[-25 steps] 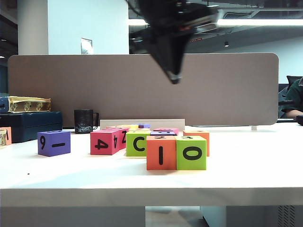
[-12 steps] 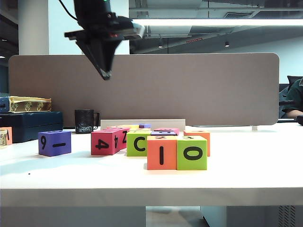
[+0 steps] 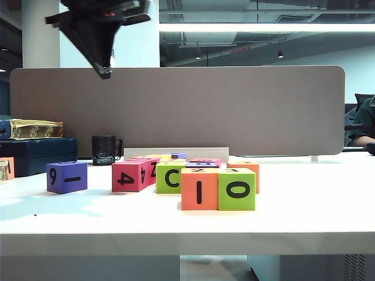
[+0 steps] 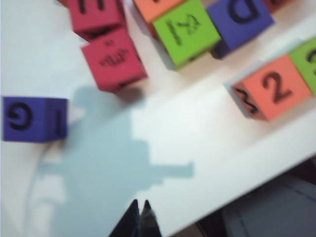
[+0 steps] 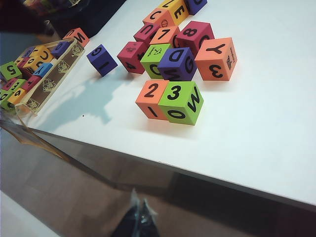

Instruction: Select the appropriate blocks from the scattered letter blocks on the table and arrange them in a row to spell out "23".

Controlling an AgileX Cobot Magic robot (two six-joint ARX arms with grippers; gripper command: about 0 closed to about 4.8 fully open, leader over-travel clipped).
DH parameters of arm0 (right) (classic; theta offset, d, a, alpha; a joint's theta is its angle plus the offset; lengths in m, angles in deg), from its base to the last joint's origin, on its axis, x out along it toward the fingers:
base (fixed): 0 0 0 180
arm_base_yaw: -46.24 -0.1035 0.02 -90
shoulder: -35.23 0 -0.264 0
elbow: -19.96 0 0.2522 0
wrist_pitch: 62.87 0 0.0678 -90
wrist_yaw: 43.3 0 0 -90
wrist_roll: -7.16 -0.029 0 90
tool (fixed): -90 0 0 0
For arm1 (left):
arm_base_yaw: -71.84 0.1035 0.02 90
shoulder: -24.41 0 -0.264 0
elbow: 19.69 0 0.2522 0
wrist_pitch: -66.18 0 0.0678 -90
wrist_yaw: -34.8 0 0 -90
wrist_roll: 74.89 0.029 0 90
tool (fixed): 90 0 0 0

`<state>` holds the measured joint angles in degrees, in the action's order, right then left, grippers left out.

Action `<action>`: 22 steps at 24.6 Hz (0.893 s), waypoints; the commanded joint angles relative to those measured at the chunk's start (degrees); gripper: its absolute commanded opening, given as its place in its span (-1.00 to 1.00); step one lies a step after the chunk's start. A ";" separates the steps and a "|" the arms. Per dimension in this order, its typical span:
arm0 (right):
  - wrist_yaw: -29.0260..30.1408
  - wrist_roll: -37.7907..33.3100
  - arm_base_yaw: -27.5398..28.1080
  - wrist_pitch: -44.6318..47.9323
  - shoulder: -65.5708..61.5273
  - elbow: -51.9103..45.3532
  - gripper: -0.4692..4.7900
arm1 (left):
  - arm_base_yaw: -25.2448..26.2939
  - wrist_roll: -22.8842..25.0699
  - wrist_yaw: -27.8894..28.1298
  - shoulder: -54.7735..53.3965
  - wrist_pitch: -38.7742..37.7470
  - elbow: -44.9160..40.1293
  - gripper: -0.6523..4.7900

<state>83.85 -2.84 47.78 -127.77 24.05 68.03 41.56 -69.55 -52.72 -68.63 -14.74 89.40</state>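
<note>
The orange block (image 3: 199,188) and green block (image 3: 237,188) are sitting side by side on the table (image 3: 304,216), while the left gripper (image 3: 104,72) is hanging high with its tips pressed together and the right gripper (image 5: 139,210) is waiting off the table's edge, tips together too.

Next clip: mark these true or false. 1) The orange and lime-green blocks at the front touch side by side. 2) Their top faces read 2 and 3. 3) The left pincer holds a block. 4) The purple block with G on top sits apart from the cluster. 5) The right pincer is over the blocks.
1) True: the orange block and the lime-green block touch side by side near the table front edge.
2) True.
3) False: the left pincer is shut and empty, raised high at the exterior view's upper left.
4) True: the purple block stands alone.
5) False: the right pincer is shut, off the table's front edge.
</note>
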 commanded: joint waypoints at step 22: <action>5.22 0.00 -0.02 -3.61 -0.11 0.15 -0.83 | -0.07 -7.32 -3.32 46.77 14.91 -48.46 -0.78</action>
<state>88.63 -2.84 47.78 -131.77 24.07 68.03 41.54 -76.57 -55.21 -23.45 0.63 41.80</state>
